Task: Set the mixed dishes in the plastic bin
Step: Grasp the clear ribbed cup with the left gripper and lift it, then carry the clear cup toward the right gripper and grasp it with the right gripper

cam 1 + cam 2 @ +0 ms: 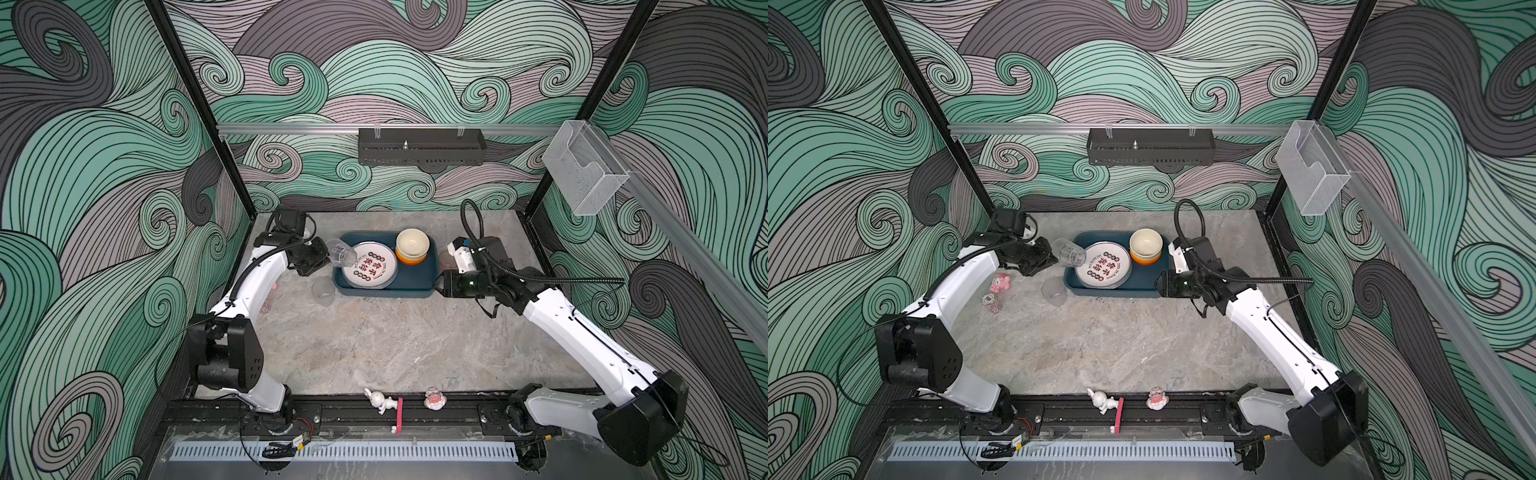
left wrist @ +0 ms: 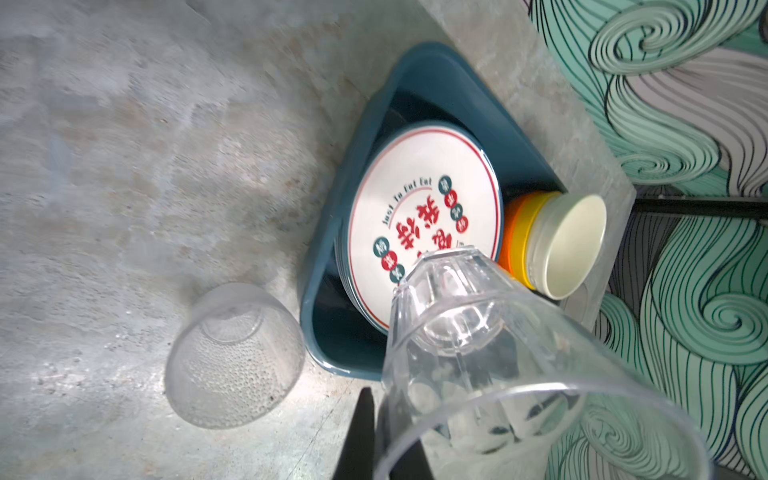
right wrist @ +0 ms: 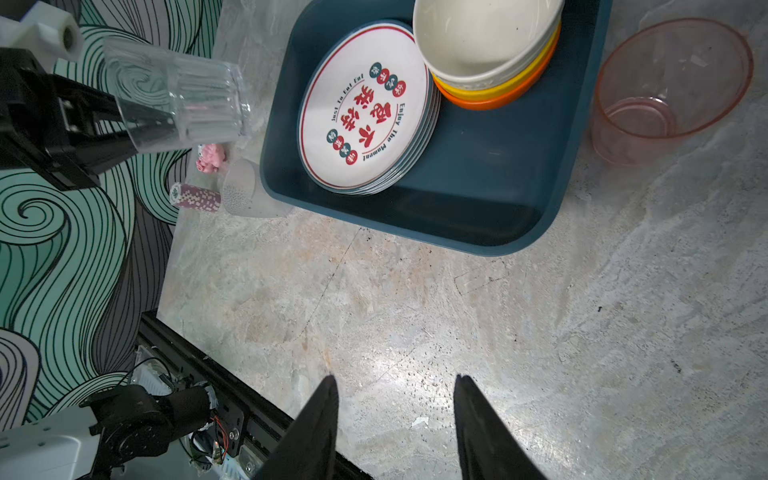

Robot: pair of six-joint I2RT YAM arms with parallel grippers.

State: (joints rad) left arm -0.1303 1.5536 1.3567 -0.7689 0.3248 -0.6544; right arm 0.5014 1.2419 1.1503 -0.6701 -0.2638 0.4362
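Note:
The dark teal plastic bin (image 1: 415, 279) (image 3: 478, 187) stands at the back middle of the table. In it lie a stack of white plates (image 1: 369, 266) (image 2: 419, 216) with red characters and a stack of cream, yellow and orange bowls (image 1: 412, 246) (image 3: 486, 45). My left gripper (image 1: 326, 257) (image 2: 380, 401) is shut on the wall of a clear glass (image 1: 341, 253) (image 2: 478, 345), tilted above the bin's left edge. A frosted glass (image 1: 323, 291) (image 2: 235, 353) stands on the table left of the bin. A pinkish glass (image 3: 669, 87) stands right of it. My right gripper (image 1: 440, 284) (image 3: 395, 386) hangs open and empty near the bin's right front corner.
A pink figurine (image 1: 1000, 282) and a stack of chips (image 1: 991, 300) lie under the left arm. Two small figurines (image 1: 380, 401) (image 1: 434, 399) sit on the front rail. A black metal tray (image 1: 422, 145) and a silver-grey wire mesh basket hang on the walls.

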